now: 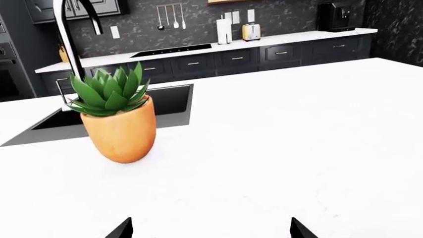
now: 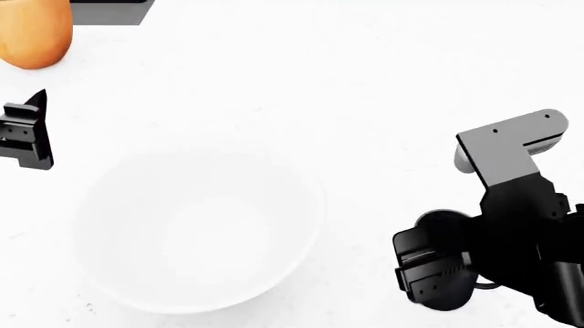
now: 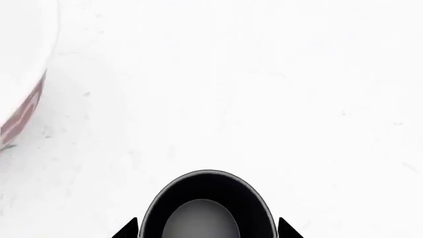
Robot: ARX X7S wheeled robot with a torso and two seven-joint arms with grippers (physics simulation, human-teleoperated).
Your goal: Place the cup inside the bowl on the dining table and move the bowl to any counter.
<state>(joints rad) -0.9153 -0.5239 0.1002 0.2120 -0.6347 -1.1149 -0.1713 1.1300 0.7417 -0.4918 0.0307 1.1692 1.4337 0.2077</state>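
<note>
The white bowl (image 2: 306,205) sits empty on a white top (image 2: 383,82) in the head view; its edge (image 3: 20,59) shows in the right wrist view. The black cup (image 3: 205,196) stands upright between the fingertips of my right gripper (image 3: 206,231), which is shut on it, to the right of the bowl and apart from it. In the head view the cup (image 2: 447,220) is partly hidden under that gripper (image 2: 436,266). My left gripper (image 1: 211,231) is open with nothing in it, off to the bowl's far left (image 2: 27,133).
An orange pot with a green succulent (image 1: 120,124) stands beyond the left gripper, next to a black sink (image 1: 165,101) and a tall tap (image 1: 69,44). Across the room, a white counter (image 1: 297,39) runs along a black marbled wall, carrying a toaster (image 1: 250,31) and a coffee machine (image 1: 336,16).
</note>
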